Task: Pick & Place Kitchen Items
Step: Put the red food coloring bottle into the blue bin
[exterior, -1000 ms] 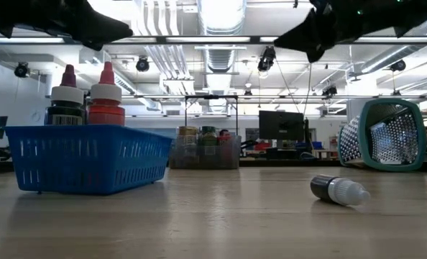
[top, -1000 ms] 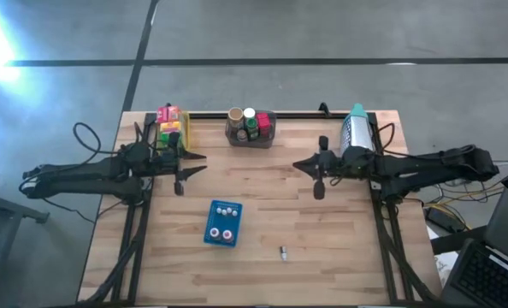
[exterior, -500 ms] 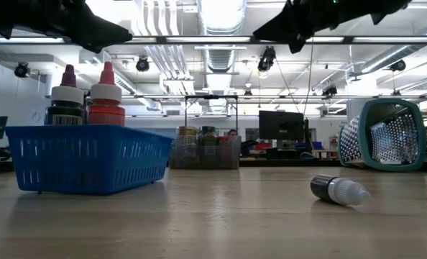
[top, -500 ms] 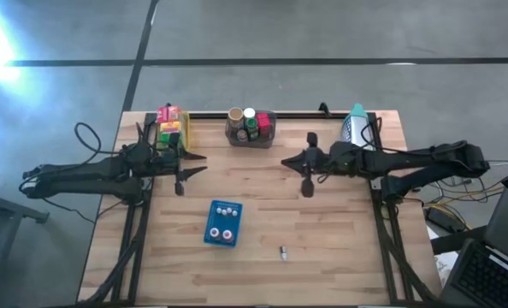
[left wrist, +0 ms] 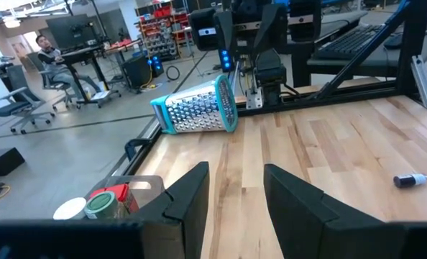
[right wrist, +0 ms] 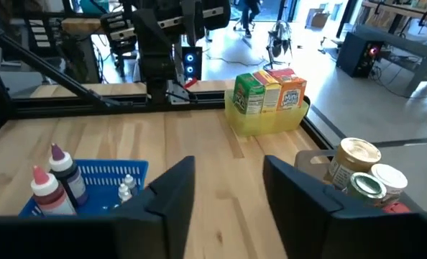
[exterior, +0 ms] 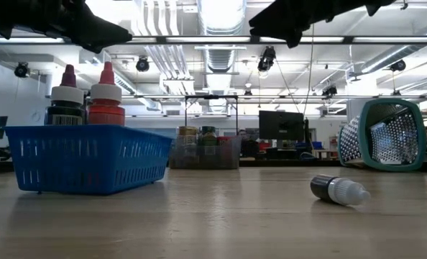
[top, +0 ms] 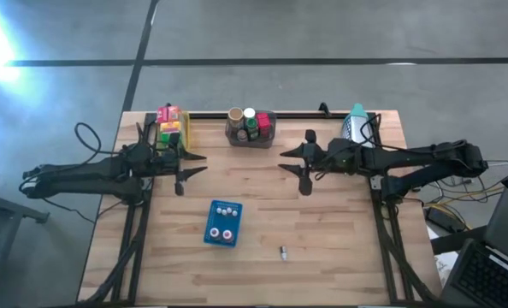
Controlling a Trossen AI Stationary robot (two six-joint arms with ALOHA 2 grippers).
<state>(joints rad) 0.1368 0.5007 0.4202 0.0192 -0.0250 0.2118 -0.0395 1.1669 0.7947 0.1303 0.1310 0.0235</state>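
Observation:
A small dark bottle with a white cap (top: 282,252) lies on its side on the bare wood near the table's front, also in the low view (exterior: 339,190). A blue tray (top: 211,233) left of it holds two upright bottles (exterior: 88,97) and some tiny ones. Jars and cans stand in a grey bin (top: 251,127) at the far edge, and small boxes fill a yellow bin (top: 169,127) at the far left. My left gripper (top: 194,169) hovers open by the yellow bin. My right gripper (top: 290,167) hovers open right of the table's middle. Neither has anything between its fingers.
A teal-framed metal grater (top: 354,124) lies on its side at the far right corner, close behind my right arm. Bare wood stretches between the two grippers and along the near edge. Both grippers hang well above the table in the low view.
My right gripper has moved toward the table's left edge, away from the grater, and has risen.

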